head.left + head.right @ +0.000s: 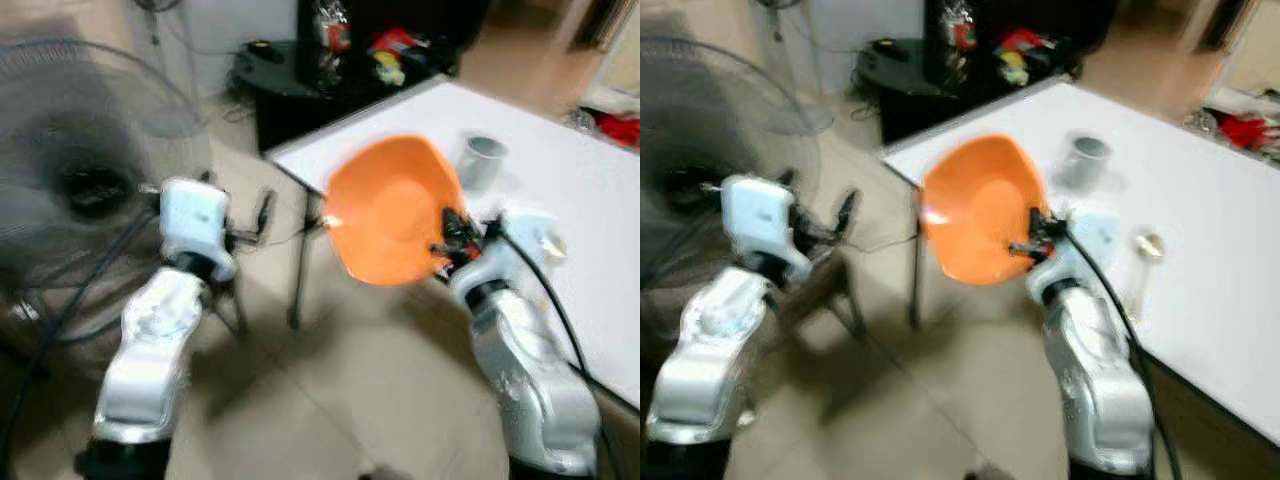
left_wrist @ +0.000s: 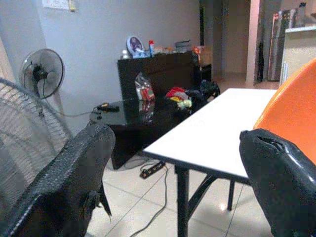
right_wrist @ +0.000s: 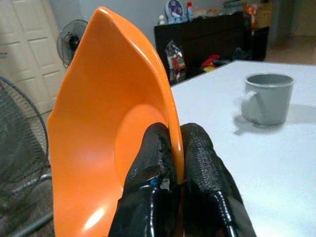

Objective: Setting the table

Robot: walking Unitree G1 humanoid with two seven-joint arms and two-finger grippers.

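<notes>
An orange bowl (image 1: 392, 210) is held on edge, tilted upright, just off the near corner of the white table (image 1: 590, 200). My right gripper (image 3: 174, 148) is shut on the bowl's rim (image 3: 170, 106), one finger inside and one outside. A grey mug (image 1: 483, 160) stands on the table behind the bowl, also visible as the mug (image 3: 266, 98) in the right wrist view. My left gripper (image 2: 177, 163) is open with nothing between its fingers, raised over the floor left of the table; its fingers (image 2: 74, 168) point toward the table corner.
A large standing fan (image 1: 70, 170) is close on the left, a second fan (image 2: 42, 73) farther back. A black low cabinet (image 1: 330, 70) with bags and clutter stands behind the table. A metal spoon (image 1: 1147, 250) sits on the table. Cables cross the tiled floor.
</notes>
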